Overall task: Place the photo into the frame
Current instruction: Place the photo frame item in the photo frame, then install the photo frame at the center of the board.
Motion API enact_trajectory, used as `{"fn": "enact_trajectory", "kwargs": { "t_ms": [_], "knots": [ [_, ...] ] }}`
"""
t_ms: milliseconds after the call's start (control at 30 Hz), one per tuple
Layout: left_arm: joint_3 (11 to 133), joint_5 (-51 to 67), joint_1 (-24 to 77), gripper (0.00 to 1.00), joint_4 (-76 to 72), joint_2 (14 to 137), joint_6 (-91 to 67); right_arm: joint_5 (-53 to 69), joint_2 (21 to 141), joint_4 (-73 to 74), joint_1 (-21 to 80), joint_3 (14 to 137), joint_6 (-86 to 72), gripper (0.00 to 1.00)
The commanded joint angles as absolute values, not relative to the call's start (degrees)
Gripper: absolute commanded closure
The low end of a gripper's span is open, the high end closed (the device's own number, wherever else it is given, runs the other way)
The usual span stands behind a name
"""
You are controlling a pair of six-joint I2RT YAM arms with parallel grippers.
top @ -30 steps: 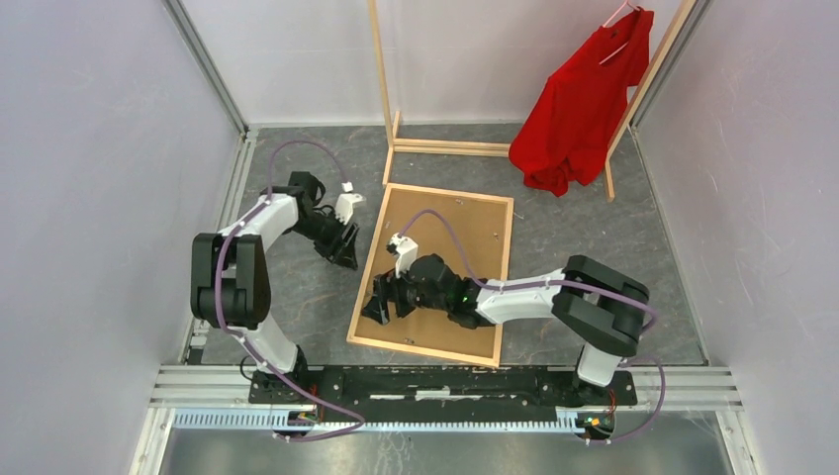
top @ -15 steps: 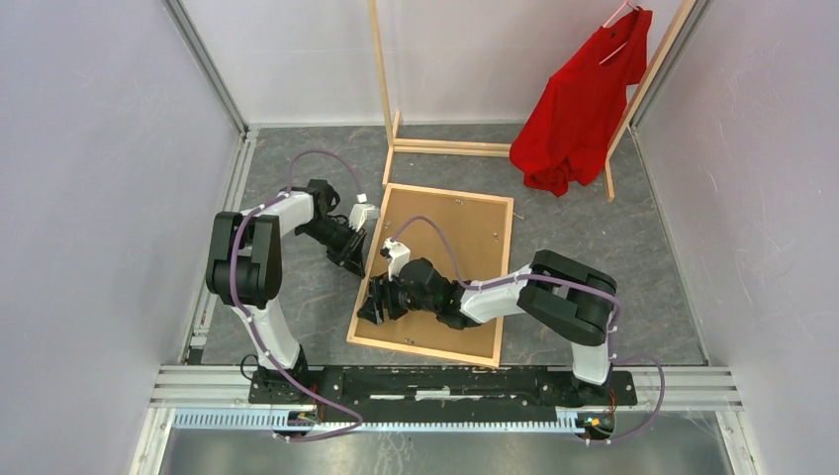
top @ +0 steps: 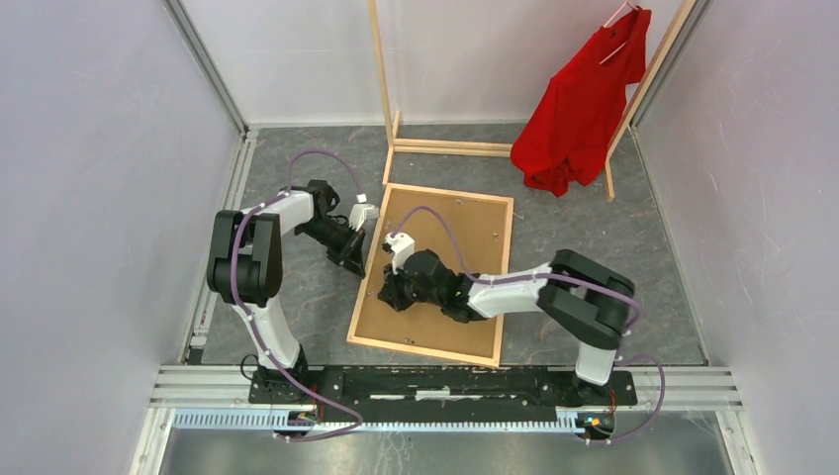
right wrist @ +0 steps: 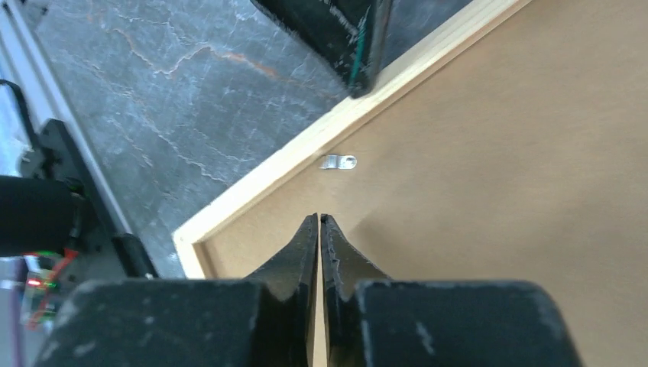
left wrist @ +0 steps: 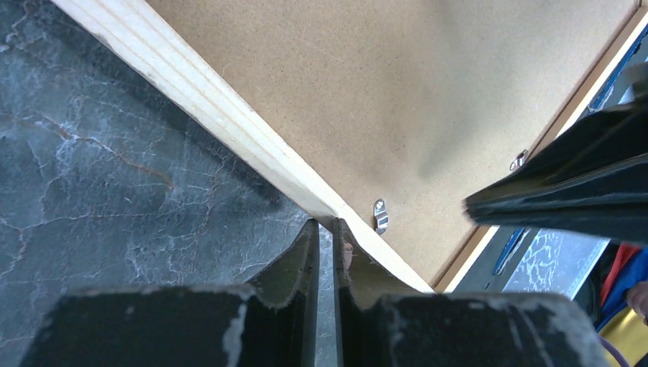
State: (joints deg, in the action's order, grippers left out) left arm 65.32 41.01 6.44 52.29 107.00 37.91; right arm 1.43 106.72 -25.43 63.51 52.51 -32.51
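Two arms stretch low to the frame [top: 425, 349], lying flat on the table [top: 307, 297] with the brown backing board [top: 465, 237] inside: the left gripper [top: 351, 259], pinched nearly together and empty, tips at the left rail's outer edge, the right gripper [top: 388, 294], clenched empty, nose-down over the board beside it.

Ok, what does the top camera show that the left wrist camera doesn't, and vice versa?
Only the top camera: the whole frame lying back up, both arms from base to tip, and the wooden rack behind it. Only the left wrist camera: a close look at the left gripper, shut, tips at the frame's outer edge, and a metal clip on the backing board. Both: that frame rail, the board and the grey table. The photo shows in neither.
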Motion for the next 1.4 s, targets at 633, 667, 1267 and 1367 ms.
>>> {"fn": "enact_trajectory", "kwargs": {
  "t_ms": [633,667,1267,1367],
  "knots": [
    [64.3,37.5,6.8,0.93,50.5,106.2,38.5,-24.3,108.4,-35.7,76.8,51.0,5.4,1.00],
    [64.2,37.5,6.8,0.93,50.5,105.9,38.5,-24.4,109.0,-35.8,76.8,51.5,5.4,1.00],
    [63.9,37.4,6.8,0.94,52.1,105.6,40.3,-26.1,115.2,-33.7,76.8,57.2,4.1,1.00],
    [63.9,37.2,6.8,0.94,52.1,105.9,40.5,-26.1,115.5,-33.7,76.7,57.6,4.1,1.00]
  ]
}}
